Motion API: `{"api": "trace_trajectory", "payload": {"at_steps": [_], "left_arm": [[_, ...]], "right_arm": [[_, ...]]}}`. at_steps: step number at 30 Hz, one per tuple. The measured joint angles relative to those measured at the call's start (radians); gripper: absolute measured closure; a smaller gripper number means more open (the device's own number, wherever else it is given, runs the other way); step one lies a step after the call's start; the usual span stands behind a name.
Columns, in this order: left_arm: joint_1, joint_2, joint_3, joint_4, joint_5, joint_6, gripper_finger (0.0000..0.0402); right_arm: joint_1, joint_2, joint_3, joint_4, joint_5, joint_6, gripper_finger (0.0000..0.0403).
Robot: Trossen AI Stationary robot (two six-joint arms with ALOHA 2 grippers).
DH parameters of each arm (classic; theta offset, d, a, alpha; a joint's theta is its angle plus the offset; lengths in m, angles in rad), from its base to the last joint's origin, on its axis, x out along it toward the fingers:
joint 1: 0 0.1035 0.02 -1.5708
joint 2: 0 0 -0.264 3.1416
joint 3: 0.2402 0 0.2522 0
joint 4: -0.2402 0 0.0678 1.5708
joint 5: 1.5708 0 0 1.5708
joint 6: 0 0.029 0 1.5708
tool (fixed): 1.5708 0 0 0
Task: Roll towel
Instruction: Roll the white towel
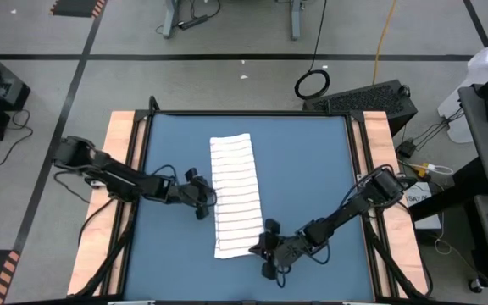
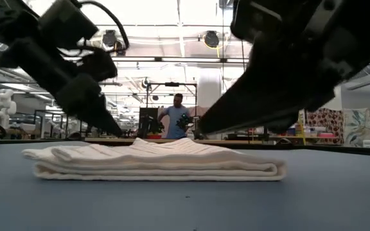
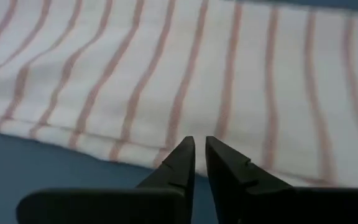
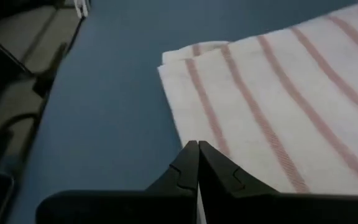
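Observation:
The towel [image 1: 235, 195], white with thin reddish stripes, lies folded into a long narrow strip running from the table's near side to its far side. It rests flat on the blue tabletop [image 1: 312, 169], in several layers in the low view [image 2: 159, 163]. My left gripper [image 1: 203, 202] stands at the strip's left long edge, its fingers all but shut [image 3: 199, 146]. My right gripper [image 1: 265, 243] is shut over the strip's near right corner [image 4: 197, 146]. My left gripper comes slanting down from the table's left, its tips over the towel's left long edge [image 3: 166, 149]; I cannot tell whether they touch it. My right gripper comes slanting down from the table's right, its shut tips over the towel near its near right corner [image 4: 185, 93]; I cannot tell whether they touch.
Wooden rails [image 1: 121, 169] border the table on the left and right. Bare blue tabletop lies on both sides of the strip. A person [image 2: 175, 119] stands far off in the room behind the table.

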Motion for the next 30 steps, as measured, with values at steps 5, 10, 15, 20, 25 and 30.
{"api": "trace_trajectory", "payload": {"at_steps": [5,10,15,20,25,30], "left_arm": [[-0.015,-0.049,0.002,-0.023,-0.080,-0.030,0.0357],[0.062,-0.014,0.001,0.035,0.016,0.024,0.0372],[0.115,0.024,-0.001,0.025,0.060,-0.011,0.0394],[0.161,0.069,0.000,0.048,0.063,0.032,0.0389],[0.217,0.131,0.000,0.095,0.083,0.096,0.0389],[0.268,0.165,0.000,0.181,0.136,0.148,0.0389]], "right_arm": [[-0.015,-0.042,0.008,-0.088,0.108,-0.162,0.0403],[-0.116,-0.042,0.008,-0.093,0.248,-0.331,0.0403],[-0.260,-0.041,0.008,-0.122,0.080,-0.347,0.0403],[-0.337,-0.035,0.007,-0.235,-0.077,-0.233,0.0403],[-0.320,-0.035,0.007,-0.279,-0.093,-0.110,0.0403],[-0.282,-0.032,0.007,-0.266,-0.086,0.023,0.0403]]}}
